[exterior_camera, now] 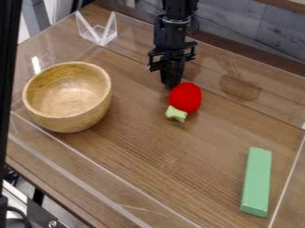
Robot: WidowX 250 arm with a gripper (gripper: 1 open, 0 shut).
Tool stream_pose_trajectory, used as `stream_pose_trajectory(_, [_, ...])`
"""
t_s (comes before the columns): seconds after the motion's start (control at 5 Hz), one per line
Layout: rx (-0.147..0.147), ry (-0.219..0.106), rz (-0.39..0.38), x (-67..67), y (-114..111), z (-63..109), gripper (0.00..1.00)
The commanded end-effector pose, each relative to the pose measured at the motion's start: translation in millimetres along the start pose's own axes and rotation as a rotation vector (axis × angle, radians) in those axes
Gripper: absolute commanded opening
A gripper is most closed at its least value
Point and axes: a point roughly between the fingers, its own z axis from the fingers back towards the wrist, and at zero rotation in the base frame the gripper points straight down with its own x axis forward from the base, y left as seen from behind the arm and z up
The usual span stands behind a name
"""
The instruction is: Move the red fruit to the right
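The red fruit (184, 97) lies on the wooden table (155, 160) near its middle, a small bright red strawberry shape with a green stem pointing toward the front. My black gripper (172, 80) hangs pointing down just behind and left of the fruit, its fingertips close to the fruit's upper edge. The fingers are pressed together with nothing between them. Whether the tips touch the fruit I cannot tell.
A round wooden bowl (67, 94) stands at the left. A green rectangular block (256, 181) lies near the front right corner. A clear plastic stand (98, 29) sits at the back left. Low transparent walls border the table.
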Motion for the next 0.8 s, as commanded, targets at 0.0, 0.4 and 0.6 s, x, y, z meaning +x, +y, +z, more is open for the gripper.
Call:
stream_pose_trajectory(0.0, [-0.049,-0.001,-0.084,-14.9,-11.1,9.7,0.0])
stream_pose_trajectory(0.4, [-0.058,0.026,-0.071,9.8,0.4,6.4,0.0])
stream_pose_trajectory(0.6, [-0.058,0.038,-0.097,8.4,3.7,5.8,0.0])
